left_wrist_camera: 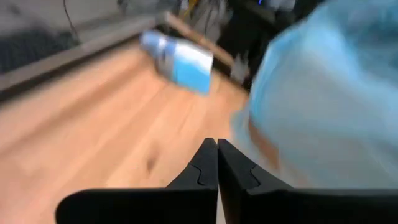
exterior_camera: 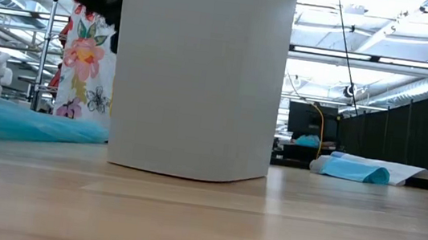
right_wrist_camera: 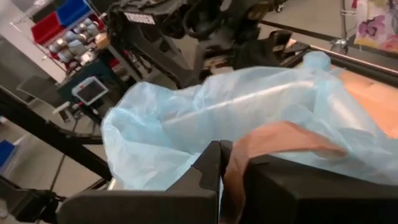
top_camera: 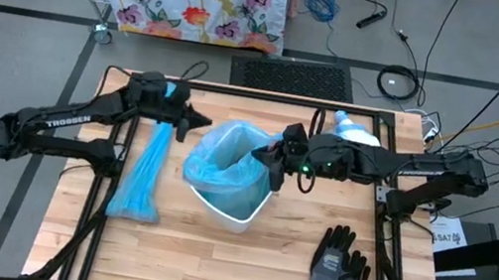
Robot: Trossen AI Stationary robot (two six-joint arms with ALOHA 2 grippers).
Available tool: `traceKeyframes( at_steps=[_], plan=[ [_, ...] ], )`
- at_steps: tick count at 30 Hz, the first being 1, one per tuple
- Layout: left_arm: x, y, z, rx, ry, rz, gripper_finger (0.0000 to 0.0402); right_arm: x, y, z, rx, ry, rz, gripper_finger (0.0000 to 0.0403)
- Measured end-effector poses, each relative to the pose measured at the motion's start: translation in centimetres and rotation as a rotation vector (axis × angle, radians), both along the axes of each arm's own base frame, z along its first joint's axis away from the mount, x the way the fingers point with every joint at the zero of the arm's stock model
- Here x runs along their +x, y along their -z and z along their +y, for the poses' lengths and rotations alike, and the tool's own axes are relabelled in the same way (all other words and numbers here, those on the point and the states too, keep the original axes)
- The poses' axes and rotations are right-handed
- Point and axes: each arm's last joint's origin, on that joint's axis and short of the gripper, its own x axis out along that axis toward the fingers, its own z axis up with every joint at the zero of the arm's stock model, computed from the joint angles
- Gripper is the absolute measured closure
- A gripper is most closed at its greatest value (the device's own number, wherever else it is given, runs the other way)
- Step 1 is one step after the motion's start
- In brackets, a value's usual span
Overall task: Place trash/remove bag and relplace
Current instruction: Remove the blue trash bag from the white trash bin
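Note:
A white bin (top_camera: 237,208) stands mid-table, lined with a light blue bag (top_camera: 226,161) whose rim stands loose above it. In the low view the bin (exterior_camera: 199,74) rests flat on its base. My left gripper (top_camera: 204,121) is shut just off the bag's far-left rim and holds nothing; in its wrist view the shut fingertips (left_wrist_camera: 216,146) point past the bag (left_wrist_camera: 323,99). My right gripper (top_camera: 273,160) is shut at the bag's right rim. A second blue bag (top_camera: 145,176) lies flat on the table at the left. No trash shows. My right gripper pinches a fold of the bag's rim (right_wrist_camera: 239,158) on the bin's right side between its two shut fingers. The fingers come nearly level from the table's right. The film billows slack ahead of them (right_wrist_camera: 186,118), and the bag's lower part stays in the bin.
A blue-and-white packet (top_camera: 354,129) lies at the far right, also seen as the packet (exterior_camera: 354,168) in the low view. A pair of grey-black gloves (top_camera: 340,268) lies near the front right. The table's dark frame (top_camera: 238,88) borders the wood. Bare wood shows in front of the bin.

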Motion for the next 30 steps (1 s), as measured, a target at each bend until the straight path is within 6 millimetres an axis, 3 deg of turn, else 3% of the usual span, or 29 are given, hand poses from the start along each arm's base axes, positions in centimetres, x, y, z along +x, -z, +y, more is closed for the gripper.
traceKeyframes(
  at_steps=[6,10,15,22,30],
  plan=[
    [0.2,0.5,-1.3,-0.112,0.315,-0.001,0.0402,0.0,0.1,-0.7,-0.001,0.022,0.01,0.0403],
    [1.0,1.1,-2.0,-0.146,0.387,0.024,0.0402,0.0,0.1,-0.8,-0.001,0.027,0.011,0.0403],
    [1.7,0.3,-2.8,-0.115,0.484,-0.056,0.0402,0.0,0.1,-0.8,-0.001,0.025,0.012,0.0403],
    [2.2,-2.1,-2.8,-0.057,0.481,-0.261,0.0402,0.0,0.1,-0.6,-0.001,0.019,0.013,0.0403],
    [2.3,-3.2,-2.7,-0.044,0.432,-0.353,0.0402,0.2,0.4,0.2,-0.002,-0.006,0.021,0.0403]
  ],
)
